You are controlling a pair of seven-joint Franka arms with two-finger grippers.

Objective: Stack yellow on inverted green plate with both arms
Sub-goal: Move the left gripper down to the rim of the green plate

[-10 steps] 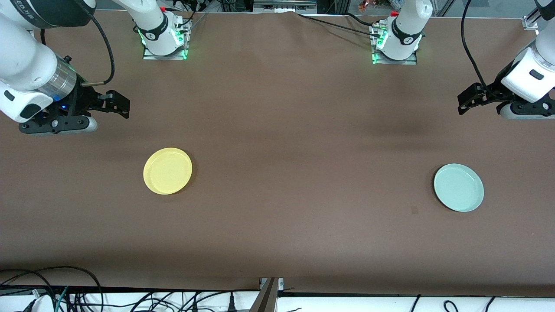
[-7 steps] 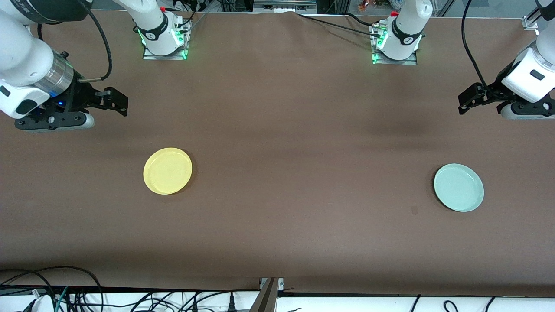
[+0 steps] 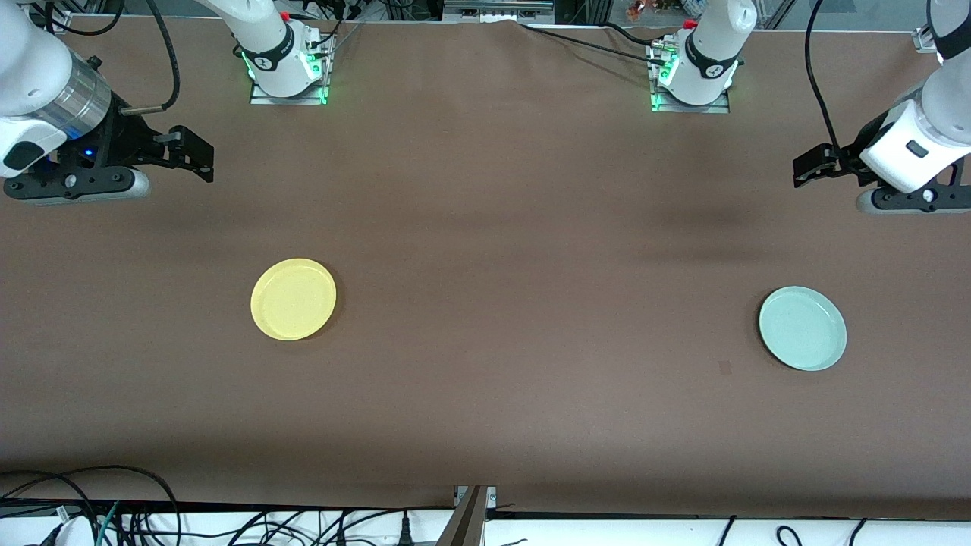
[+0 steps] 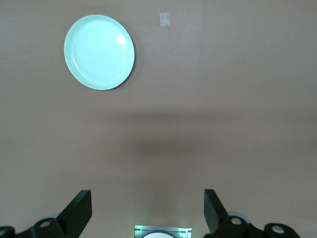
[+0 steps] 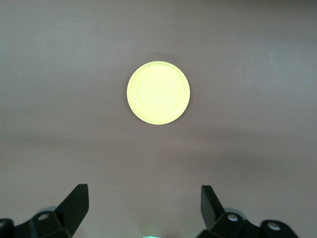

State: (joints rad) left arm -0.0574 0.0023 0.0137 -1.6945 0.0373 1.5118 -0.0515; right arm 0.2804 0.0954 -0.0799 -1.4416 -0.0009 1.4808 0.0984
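The yellow plate lies flat on the brown table toward the right arm's end, also in the right wrist view. The pale green plate lies with its hollow side up toward the left arm's end, also in the left wrist view. My right gripper hangs open and empty over bare table, apart from the yellow plate; its own view shows the jaws spread wide. My left gripper is likewise open and empty, over bare table well off the green plate.
The two arm bases stand along the table's edge farthest from the front camera. A small tape mark sits on the cloth beside the green plate. Cables run below the table's nearest edge.
The right gripper has drifted toward its own end of the table and the bases' edge. The left gripper has shifted slightly the same way. Neither plate has moved.
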